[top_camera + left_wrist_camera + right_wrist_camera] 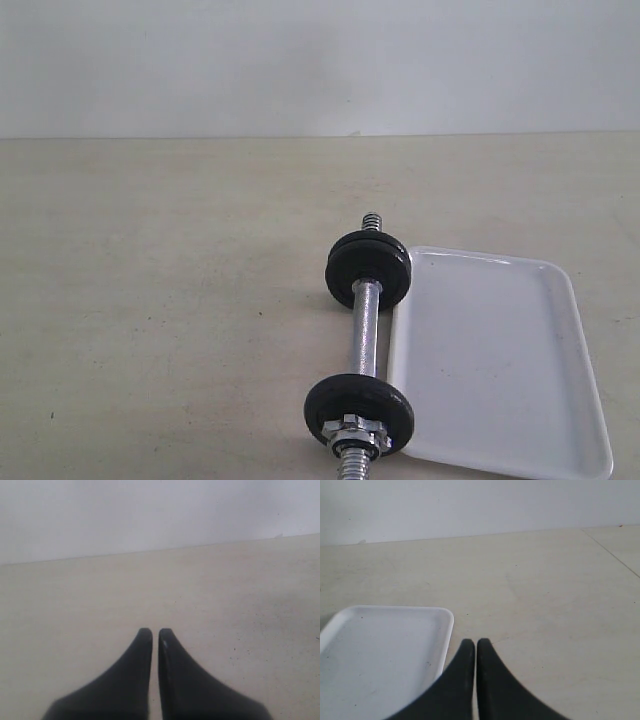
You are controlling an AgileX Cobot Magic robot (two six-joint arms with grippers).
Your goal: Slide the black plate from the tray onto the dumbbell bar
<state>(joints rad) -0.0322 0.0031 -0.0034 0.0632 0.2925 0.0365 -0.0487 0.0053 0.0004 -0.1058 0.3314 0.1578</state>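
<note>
The chrome dumbbell bar (364,333) lies on the beige table, touching the left rim of the white tray (560,452). Black plates (368,268) sit on its far end, and another black plate (360,411) on its near end behind the silver star nut (352,432). Nothing lies in the tray (448,625). Neither gripper shows in the exterior view. My left gripper (155,631) is shut and empty over bare table. My right gripper (475,642) is shut and empty beside the tray's corner.
A pale wall (320,60) rises behind the table's far edge. A seam in the tabletop (612,555) runs at the right of the right wrist view. Bare table (150,320) spreads left of the dumbbell.
</note>
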